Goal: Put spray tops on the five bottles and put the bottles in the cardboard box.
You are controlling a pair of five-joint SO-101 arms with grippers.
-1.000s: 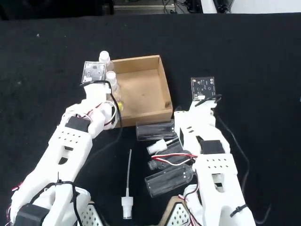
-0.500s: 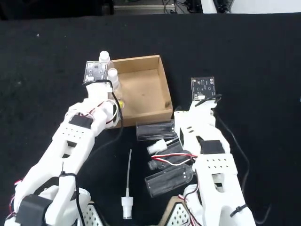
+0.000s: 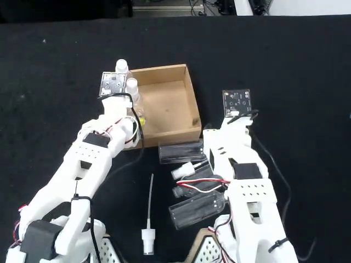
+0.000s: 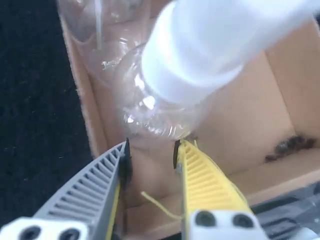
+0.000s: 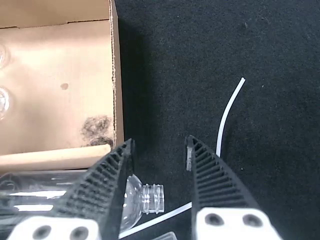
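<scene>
The cardboard box (image 3: 167, 107) sits mid-table. Two clear bottles with white spray tops stand at its left wall, one at the back corner (image 3: 122, 67) and one (image 3: 131, 85) in front of it. My left gripper (image 4: 151, 154) is part open at the lower body of that front bottle (image 4: 165, 112), its white top (image 4: 215, 45) close to the camera. Three uncapped bottles (image 3: 181, 150) (image 3: 193, 189) (image 3: 197, 211) lie beside my right arm. My right gripper (image 5: 157, 150) hangs open over the black table, just above a bottle neck (image 5: 150, 197). A loose spray top (image 3: 186, 169) lies among the bottles.
Another spray top (image 3: 148, 238) with a long dip tube lies near the front edge between the arms. A thin white tube (image 5: 227, 112) lies on the cloth beyond my right gripper. The box's near wall (image 5: 113, 75) is close to the right gripper.
My left arm has shifted slightly rightward and away, nudging the front bottle a little. The right arm has stayed still.
</scene>
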